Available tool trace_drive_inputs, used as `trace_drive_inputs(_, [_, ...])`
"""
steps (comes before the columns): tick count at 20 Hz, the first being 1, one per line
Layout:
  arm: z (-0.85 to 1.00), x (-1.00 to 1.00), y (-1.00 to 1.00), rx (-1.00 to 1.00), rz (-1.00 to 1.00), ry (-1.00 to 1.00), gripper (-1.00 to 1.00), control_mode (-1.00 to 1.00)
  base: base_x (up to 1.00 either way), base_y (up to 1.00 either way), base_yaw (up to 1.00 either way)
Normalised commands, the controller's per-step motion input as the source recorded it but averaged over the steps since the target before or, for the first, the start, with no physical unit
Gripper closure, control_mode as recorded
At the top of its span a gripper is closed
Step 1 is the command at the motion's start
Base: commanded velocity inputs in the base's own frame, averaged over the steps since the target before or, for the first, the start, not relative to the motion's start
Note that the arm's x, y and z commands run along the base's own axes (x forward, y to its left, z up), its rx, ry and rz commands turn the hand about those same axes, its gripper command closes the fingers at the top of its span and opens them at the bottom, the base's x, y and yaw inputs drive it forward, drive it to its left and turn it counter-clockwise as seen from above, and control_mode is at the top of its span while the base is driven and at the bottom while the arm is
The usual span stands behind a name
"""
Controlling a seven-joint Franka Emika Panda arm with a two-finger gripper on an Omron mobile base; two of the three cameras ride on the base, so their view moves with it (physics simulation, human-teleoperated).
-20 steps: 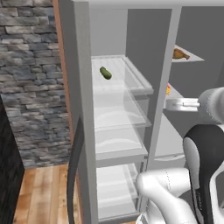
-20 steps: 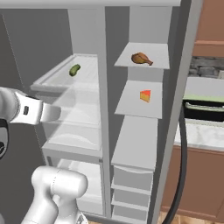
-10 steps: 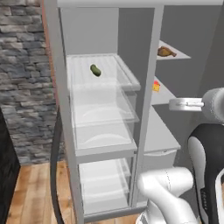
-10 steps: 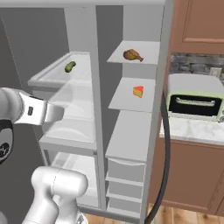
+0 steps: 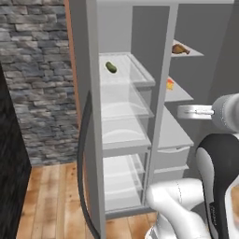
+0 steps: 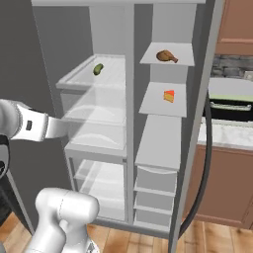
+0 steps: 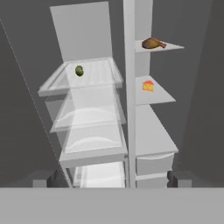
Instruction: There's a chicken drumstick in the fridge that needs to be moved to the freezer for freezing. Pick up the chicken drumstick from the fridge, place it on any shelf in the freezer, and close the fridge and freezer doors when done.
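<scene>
Open fridge (image 6: 197,123) shelves hold unlabelled chicken drumstick (image 7: 153,43); end effector (image 7: 111,178) fingers apart

The fridge (image 6: 129,123) has a smooth, matt grey shell, and its right-hand shelves (image 6: 163,133) look like the same opaque grey plastic. The left-hand trays (image 5: 126,100) are clear, glassy plastic with soft white sheen. The chicken drumstick (image 6: 166,56) has a brown, slightly glossy skin; the cheese wedge (image 6: 169,96) looks waxy orange. The stone wall (image 5: 37,79) is rough grey masonry, the floor (image 5: 51,200) warm, lightly varnished wood planks. The cabinet (image 6: 237,27) is smooth brown wood, the counter (image 6: 225,136) pale polished stone.
</scene>
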Motion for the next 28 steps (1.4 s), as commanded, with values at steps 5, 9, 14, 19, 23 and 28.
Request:
trace_drive_inputs(5, [0.0, 0.0, 0.0, 0.0, 0.0, 0.0, -1.0, 1.0, -0.43, -0.09, 0.0])
trace_drive_inputs(9, [0.0, 0.0, 0.0, 0.0, 0.0, 0.0, -1.0, 1.0, -0.03, -0.24, 0.0])
trace_drive_inputs(14, [0.0, 0.0, 0.0, 0.0, 0.0, 0.0, -1.0, 1.0, -0.04, -0.44, 0.0])
trace_drive_inputs(19, [0.0, 0.0, 0.0, 0.0, 0.0, 0.0, -1.0, 1.0, -0.29, 0.0, 0.0])
trace_drive_inputs(23, [0.0, 0.0, 0.0, 0.0, 0.0, 0.0, -1.0, 1.0, -0.52, -0.01, 0.0])
trace_drive_inputs(28, [0.0, 0.0, 0.0, 0.0, 0.0, 0.0, -1.0, 1.0, -0.46, 0.0, 0.0])
